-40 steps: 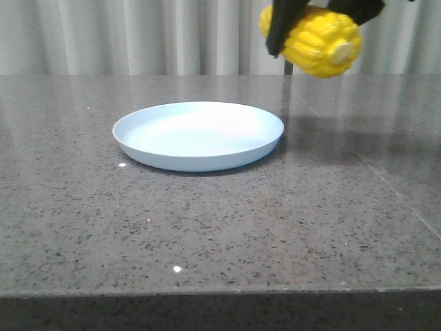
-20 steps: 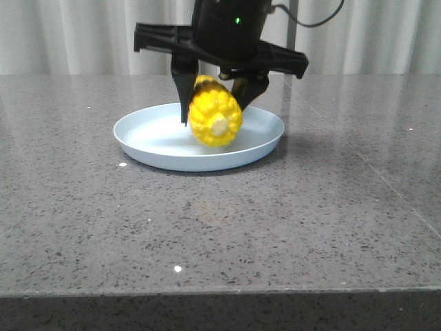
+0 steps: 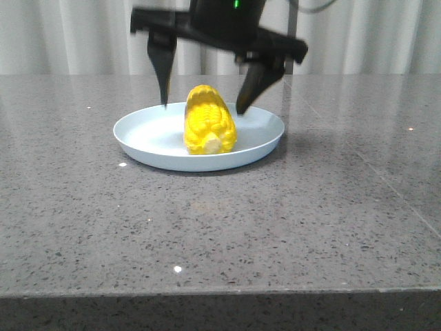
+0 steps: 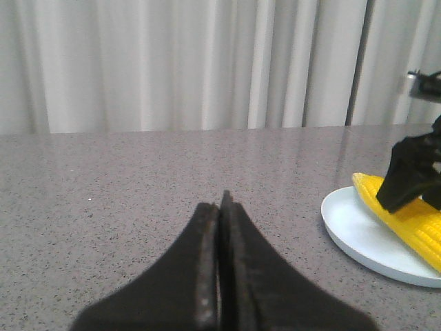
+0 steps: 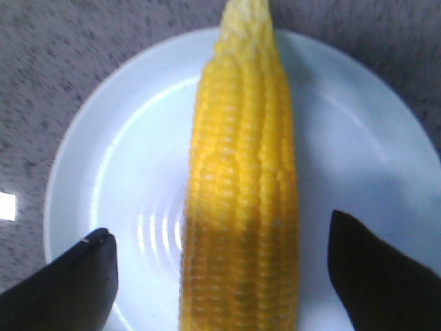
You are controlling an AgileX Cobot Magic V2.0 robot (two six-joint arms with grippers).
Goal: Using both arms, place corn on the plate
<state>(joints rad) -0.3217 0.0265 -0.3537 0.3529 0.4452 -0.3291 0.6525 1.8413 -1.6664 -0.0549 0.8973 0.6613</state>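
The yellow corn (image 3: pixel 209 123) lies on the pale blue plate (image 3: pixel 141 135), its stub end toward the camera. My right gripper (image 3: pixel 204 105) hangs open just above it, one finger on each side, touching nothing. In the right wrist view the corn (image 5: pixel 242 186) lies along the plate (image 5: pixel 103 172) between the spread fingers (image 5: pixel 76 276). My left gripper (image 4: pixel 220 200) is shut and empty, high over the table well to the left of the plate (image 4: pixel 358 231); the corn (image 4: pixel 406 214) also shows in the left wrist view.
The table is dark speckled stone (image 3: pixel 220 227) with a pale curtain (image 3: pixel 83 34) behind it. A seam runs across the stone at the right (image 3: pixel 386 179). The front edge lies close to the camera.
The right gripper carried the corn from the upper right down onto the plate, opened and let it go. It now stands a little higher with the corn lying free.
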